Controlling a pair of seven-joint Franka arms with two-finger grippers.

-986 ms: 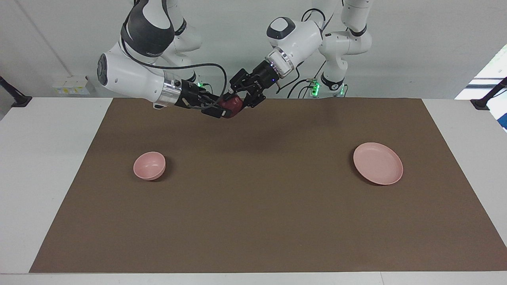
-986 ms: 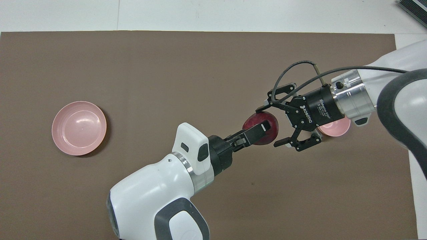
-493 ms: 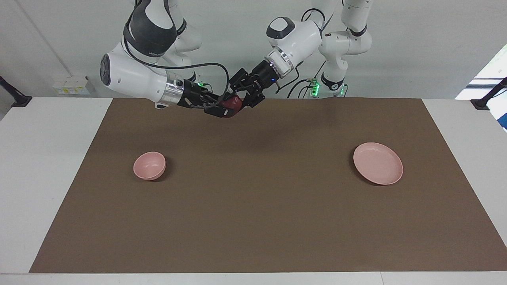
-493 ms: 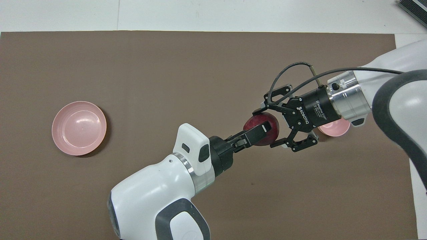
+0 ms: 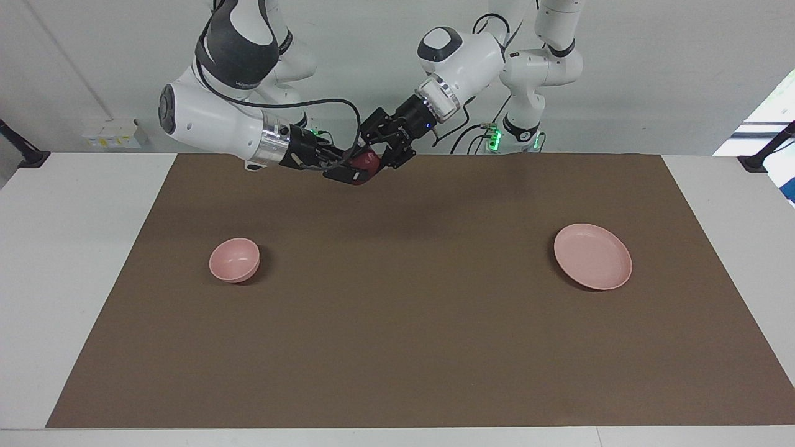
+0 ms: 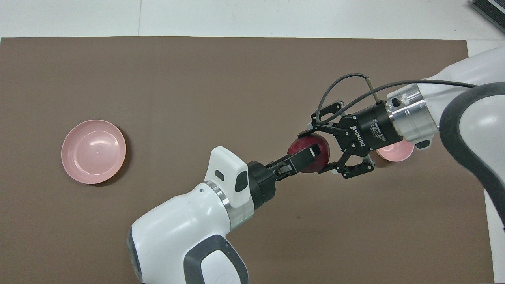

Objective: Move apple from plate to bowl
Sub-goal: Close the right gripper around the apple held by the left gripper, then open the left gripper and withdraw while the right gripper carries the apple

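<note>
- Brown matting [image 5: 397, 323] covers my desk [image 5: 68, 261], with a pale wall behind the arms.
- I see the apple [image 6: 308, 151] up in the air over the mat, between the two grippers.
- My left gripper [image 6: 305, 154] has its jaws clamped on the apple.
- My right gripper [image 6: 321, 150] has its jaws still open and closing around the same apple (only the left grips it yet).
- I see the plate [image 5: 593, 256] bare toward the left arm's end and the bowl [image 5: 234, 260] toward the right arm's end.
</note>
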